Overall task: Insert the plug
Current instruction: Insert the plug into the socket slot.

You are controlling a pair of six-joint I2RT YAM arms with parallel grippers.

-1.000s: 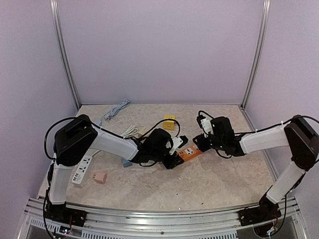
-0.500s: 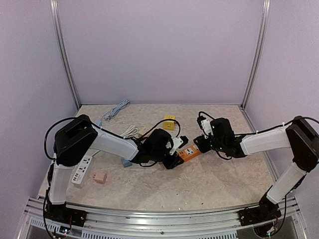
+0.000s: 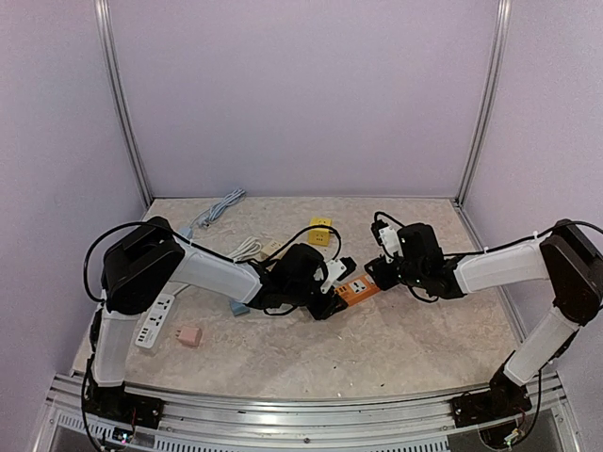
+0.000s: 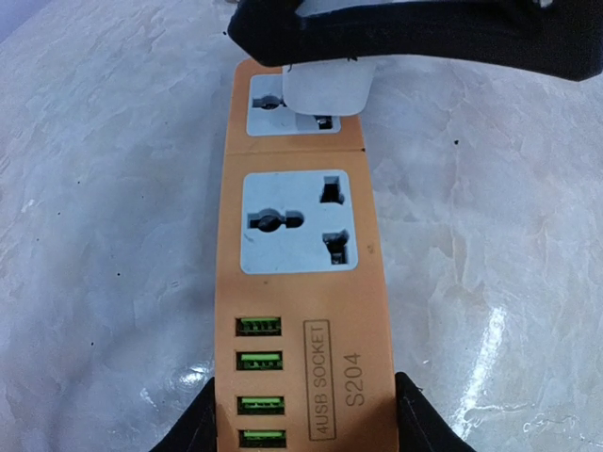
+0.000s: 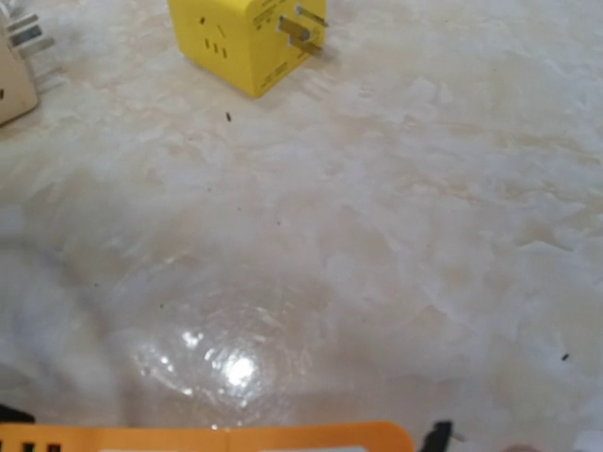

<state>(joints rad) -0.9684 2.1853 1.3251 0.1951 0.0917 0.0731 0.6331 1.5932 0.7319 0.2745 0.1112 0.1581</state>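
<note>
From above: holds the orange power strip [image 3: 359, 289] in the left end effector [image 3: 332, 287] near the middle of the desk [image 3: 377, 358], with the right end effector [image 3: 379, 270] set against its far end from the opposite side. Too small here to judge alignment. Could twist or slide the strip inside the left grip by pressing at an angle rather than straight down.

From the left wrist: clamps the USB end of the strip between both fingers [image 4: 193, 428], closed against its two long edges. Finds the white plug [image 4: 325, 87] pinched in the black jaws of the right end effector, directly over the farther socket [image 4: 283, 105] and covering much of its face; leaves the nearer socket [image 4: 294, 221] bare. Cannot tell seated from merely resting on the face, nor see any pins. Could bend or jam the pins if pressed while skewed or offset from the holes. Could pivot the strip, being held only at the near end. Could also let the plug rotate in the jaws under a hard push, ending half-inserted.

From the right wrist: shows nothing of its own grip, the plug or the socket, only bare desk, a sliver of the strip along the bottom edge, a yellow cube adapter [image 5: 247, 42] at the top and a pale adapter [image 5: 14, 71] at the left edge. Offers no check on alignment, so leaves any correction to the other two views.
</note>
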